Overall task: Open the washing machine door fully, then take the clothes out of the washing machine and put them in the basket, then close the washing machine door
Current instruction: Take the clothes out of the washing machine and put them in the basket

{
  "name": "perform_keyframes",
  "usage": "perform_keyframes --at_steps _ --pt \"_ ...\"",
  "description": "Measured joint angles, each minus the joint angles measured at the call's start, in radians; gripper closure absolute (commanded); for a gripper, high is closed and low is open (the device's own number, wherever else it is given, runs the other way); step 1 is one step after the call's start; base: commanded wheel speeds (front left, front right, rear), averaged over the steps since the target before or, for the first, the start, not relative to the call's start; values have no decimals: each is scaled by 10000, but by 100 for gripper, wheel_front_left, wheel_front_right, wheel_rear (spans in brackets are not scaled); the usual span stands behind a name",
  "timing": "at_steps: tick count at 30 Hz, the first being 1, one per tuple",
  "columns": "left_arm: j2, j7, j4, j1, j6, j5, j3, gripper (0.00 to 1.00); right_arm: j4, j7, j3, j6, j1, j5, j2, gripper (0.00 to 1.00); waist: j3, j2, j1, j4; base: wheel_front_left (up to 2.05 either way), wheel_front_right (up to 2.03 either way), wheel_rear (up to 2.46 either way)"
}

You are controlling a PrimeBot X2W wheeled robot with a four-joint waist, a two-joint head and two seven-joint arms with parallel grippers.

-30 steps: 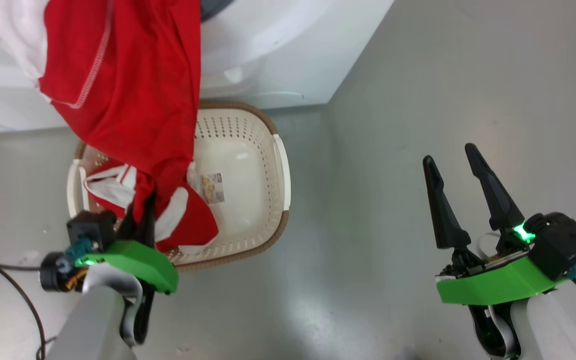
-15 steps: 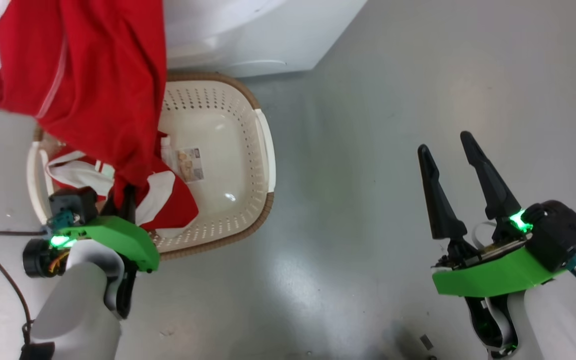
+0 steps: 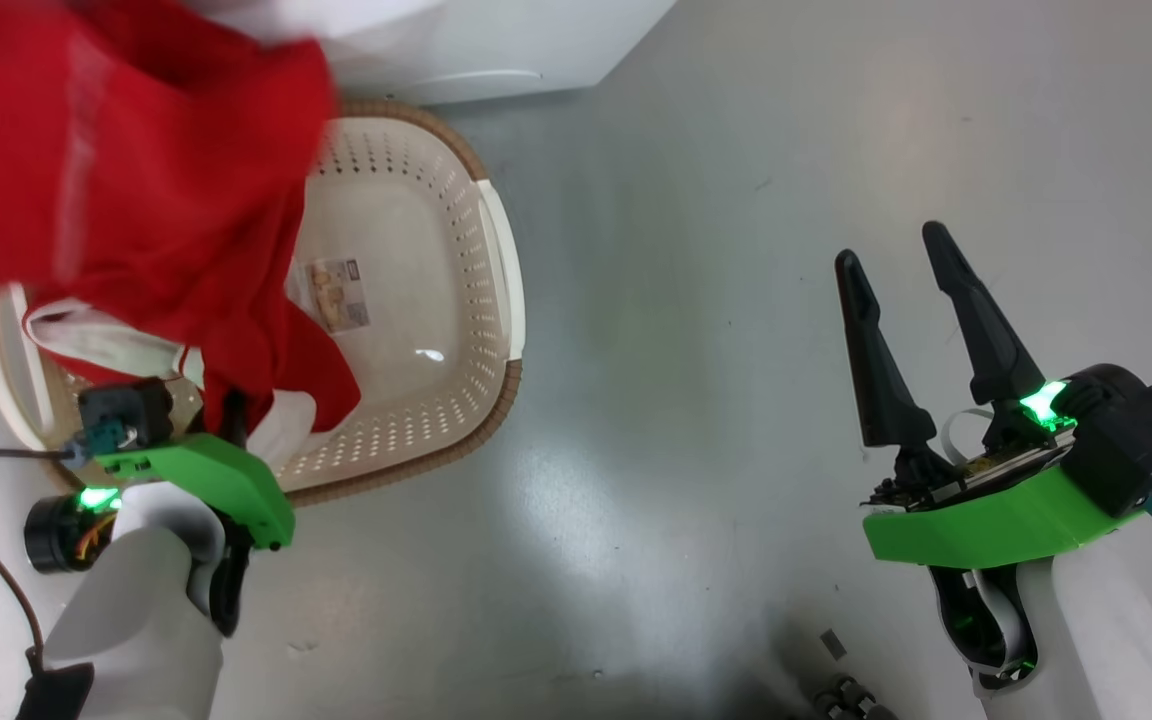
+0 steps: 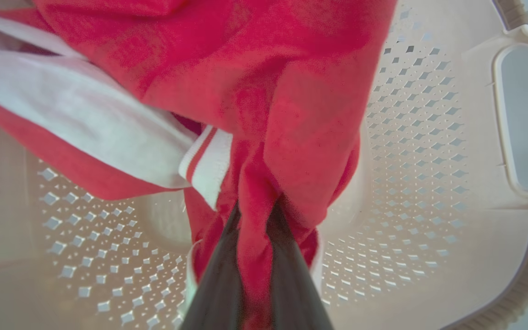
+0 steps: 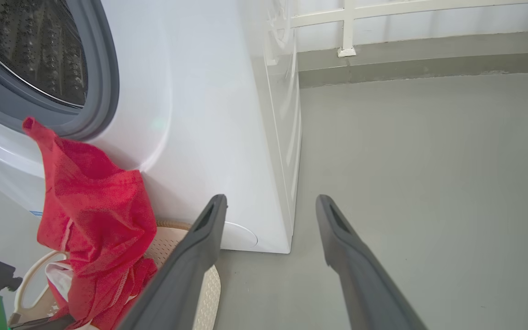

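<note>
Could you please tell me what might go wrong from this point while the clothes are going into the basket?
1. The left end effector is shut on the red clothes low over the basket, yet much fabric hangs high, seemingly beyond its rim; released now, it might spill onto the floor.
2. The fabric's top tip sits by the grey rubber ring of the washing machine; it may snag there if pulled.

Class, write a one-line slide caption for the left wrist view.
Left claw pinching soft red-and-white fabric clothes over the cream perforated plastic basket.
</note>
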Motion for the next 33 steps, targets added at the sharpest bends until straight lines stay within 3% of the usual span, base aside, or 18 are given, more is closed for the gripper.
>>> perform_keyframes --at_steps 8,17,19,20,33 --pt "15 0 -13 -234 -54 10 46 100 -21 0 2 0 -77 0 0 0 253 0 0 -62 0 0 0" --pt "230 0 -1074 -216 579 401 265 100 -2 0 4 0 -225 15 -2 0 280 0 0 -36 0 0 0" --pt "232 0 -1126 -208 587 485 316 51 2 0 4 0 -262 17 -2 0 248 0 0 -29 0 0 0" --pt "228 0 -1131 -198 642 523 339 0 13 0 2 0 -262 19 -2 0 226 0 0 -22 0 0 0" --pt "21 0 -2006 393 828 748 644 0 115 0 -73 0 -239 29 -4 0 -326 0 0 239 0 0 0"
